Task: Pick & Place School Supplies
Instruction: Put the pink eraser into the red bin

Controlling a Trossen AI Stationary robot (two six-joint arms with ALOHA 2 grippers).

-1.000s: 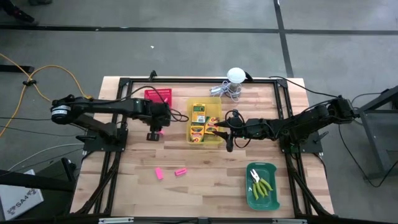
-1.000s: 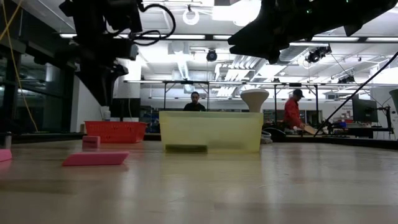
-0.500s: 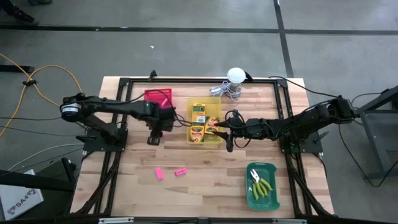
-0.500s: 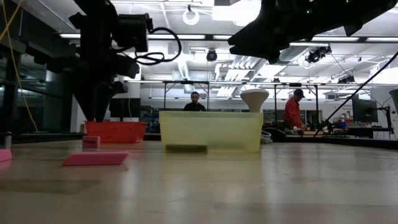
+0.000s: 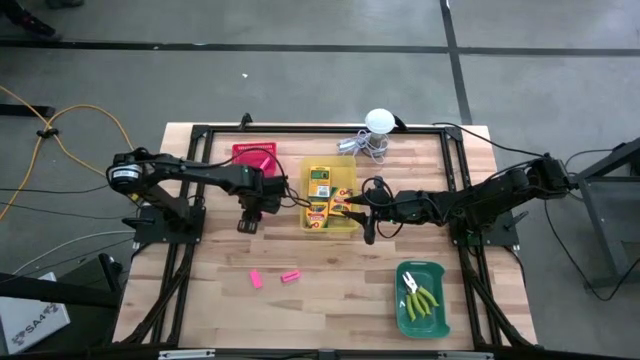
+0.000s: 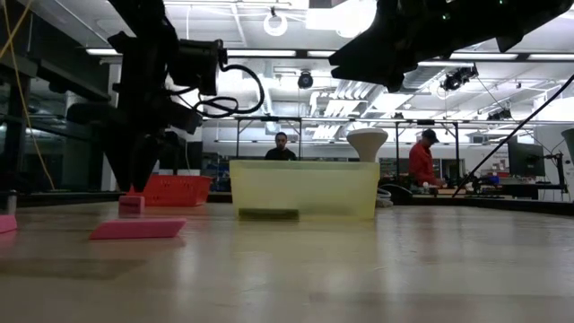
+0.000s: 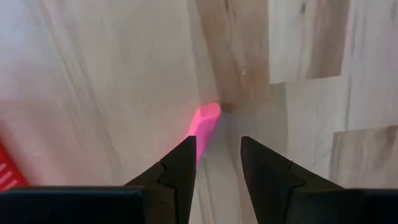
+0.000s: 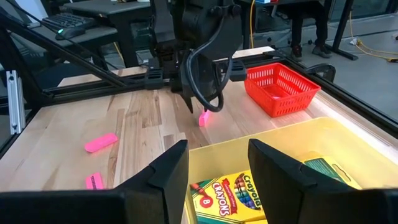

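The left claw (image 7: pixel 215 155) is being held spread apart just above the table (image 5: pixel 330 300), in front of the red bin (image 5: pixel 254 155) and left of the yellow bin (image 5: pixel 345 222), with nothing gripped. A pink eraser (image 7: pixel 206 118) is lying on the wood just ahead of the left claw's fingertips (image 7: pixel 186 149), nearer to one finger than to the other; whether it is being touched cannot be told. In the low view this eraser (image 6: pixel 131 205) is being seen on the wood in front of the red bin (image 6: pixel 168 189), under the left arm.

Two more pink erasers (image 5: pixel 256 279) (image 5: pixel 290 275) are lying on open wood nearer the front edge, well apart from both claws and close to each other.

In the middle, the yellow bin (image 8: pixel 292 134) is holding crayon boxes (image 5: pixel 319 182), side by side. The right claw (image 8: pixel 217 155) is being held spread apart over the right rim of that bin, gripping nothing, and a crayon box (image 8: pixel 224 193) is lying just below and between its fingers.

At the far edge, a white object (image 5: pixel 379 122) is sitting beside some metal clutter (image 5: pixel 360 141).

At the near right, a green bin (image 5: pixel 402 318) is holding two tools (image 5: pixel 421 296) with yellow-green handles.

Beyond the table, two people (image 6: pixel 281 147) (image 6: pixel 421 161) are being seen in the room.
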